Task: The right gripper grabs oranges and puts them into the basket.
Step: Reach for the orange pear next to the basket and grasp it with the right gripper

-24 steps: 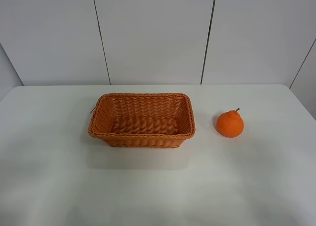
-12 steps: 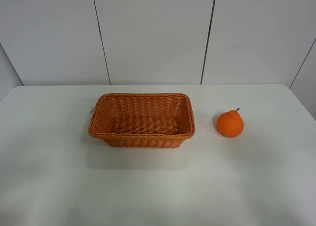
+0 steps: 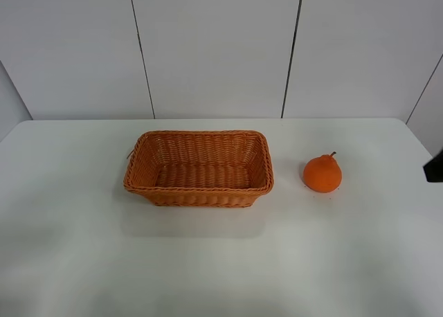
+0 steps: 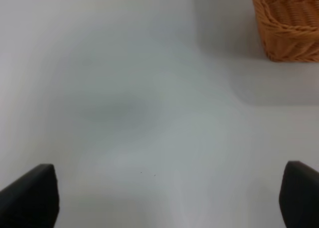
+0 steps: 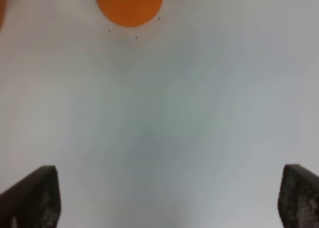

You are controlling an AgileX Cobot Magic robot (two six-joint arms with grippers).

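Note:
The orange [image 3: 322,173] stands upright on the white table [image 3: 221,261], to the right of the wicker basket [image 3: 199,167]. The basket holds nothing. In the right wrist view the orange [image 5: 129,6] lies ahead of my right gripper [image 5: 164,200], well apart from it; the jaws are spread wide and hold nothing. A dark bit of the right arm [image 3: 435,169] shows at the right edge of the high view. My left gripper [image 4: 164,200] is open over bare table, with a basket corner [image 4: 286,24] ahead of it.
White wall panels stand behind the table's far edge [image 3: 208,120]. A few small dark specks [image 5: 135,36] lie on the table near the orange.
A dark part of the right arm has come into the high view at the right edge. The orange and the basket have not moved.

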